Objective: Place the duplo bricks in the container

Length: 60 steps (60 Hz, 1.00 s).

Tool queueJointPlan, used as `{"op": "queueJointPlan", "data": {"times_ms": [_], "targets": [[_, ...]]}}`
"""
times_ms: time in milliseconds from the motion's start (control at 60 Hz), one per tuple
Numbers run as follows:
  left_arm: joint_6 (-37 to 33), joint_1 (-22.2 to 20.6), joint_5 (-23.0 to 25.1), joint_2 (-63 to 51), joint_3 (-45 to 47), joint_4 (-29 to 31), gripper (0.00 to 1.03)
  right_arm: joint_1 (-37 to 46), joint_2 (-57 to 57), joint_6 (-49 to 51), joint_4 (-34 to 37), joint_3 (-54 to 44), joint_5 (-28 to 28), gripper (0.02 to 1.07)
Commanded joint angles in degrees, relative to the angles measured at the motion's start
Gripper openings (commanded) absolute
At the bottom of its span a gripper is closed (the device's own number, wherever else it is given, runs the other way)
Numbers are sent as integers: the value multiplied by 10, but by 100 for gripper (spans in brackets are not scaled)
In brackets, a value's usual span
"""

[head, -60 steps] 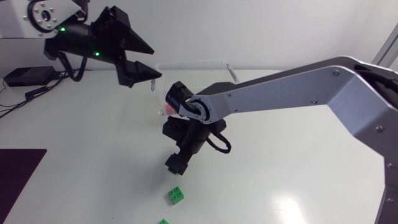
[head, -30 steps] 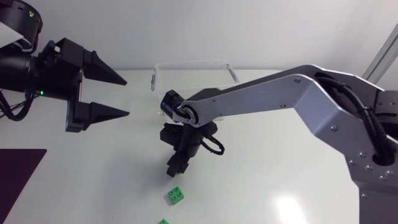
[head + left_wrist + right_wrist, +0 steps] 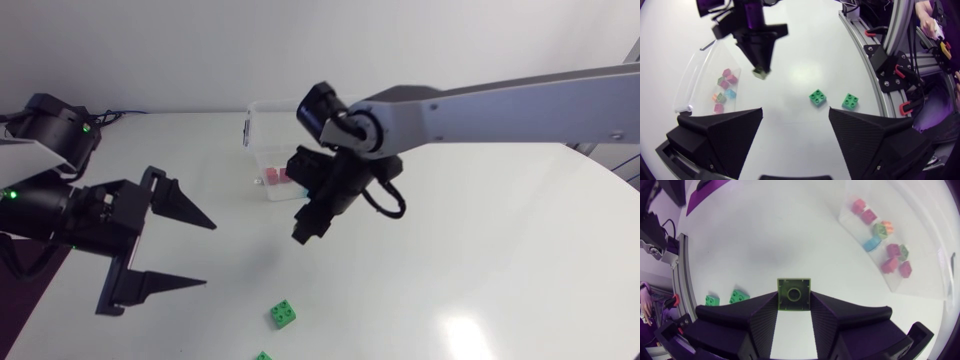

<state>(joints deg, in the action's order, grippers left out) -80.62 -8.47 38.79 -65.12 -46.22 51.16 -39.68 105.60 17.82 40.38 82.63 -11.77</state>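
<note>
- Right gripper (image 3: 306, 230), centre of the head view, is clenched on a pale brick (image 3: 793, 294). Its fingers press the brick from two sides and hold it clear of the table (image 3: 480, 250), most likely for a drop into the container.
- Container (image 3: 250, 128) is clear-walled and sits upper centre, partly hidden behind the right arm (image 3: 480, 95).
- Loose bricks (image 3: 890, 265) already lie in the container: pink, blue, orange and green.
- The held brick looks to be just in front of the container's near wall, not above the opening, so I judge the carry unfinished. It needs to go up and over the rim before letting go.
- Left gripper (image 3: 209, 255), lower left, has its fingers spread wide with nothing between them. It is moving well apart from the container, probably to leave the right arm room.
- Two green bricks (image 3: 283, 314) sit lower centre on the table, near each other, far from the container and not yet binned.
- In the left wrist view they lie ahead of the left gripper's spread fingers, so they are its likely next pick.
</note>
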Motion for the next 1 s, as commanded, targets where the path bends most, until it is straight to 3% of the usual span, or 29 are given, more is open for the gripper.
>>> {"op": "queueJointPlan", "data": {"times_ms": [0,300,517,800,983], "targets": [[-24,-22,0,16,30,10,92,7,-41,-8,13,-14,4,23],[-2,-142,-16,13,102,2,90,52,-83,-24,18,42,5,23],[32,-204,-38,-42,144,-77,89,72,-73,-23,29,88,4,23],[51,-248,-71,-168,150,-164,86,99,-46,-28,37,164,-4,23],[62,-271,-72,-178,159,-181,85,125,-9,-37,37,227,-11,23]]}}
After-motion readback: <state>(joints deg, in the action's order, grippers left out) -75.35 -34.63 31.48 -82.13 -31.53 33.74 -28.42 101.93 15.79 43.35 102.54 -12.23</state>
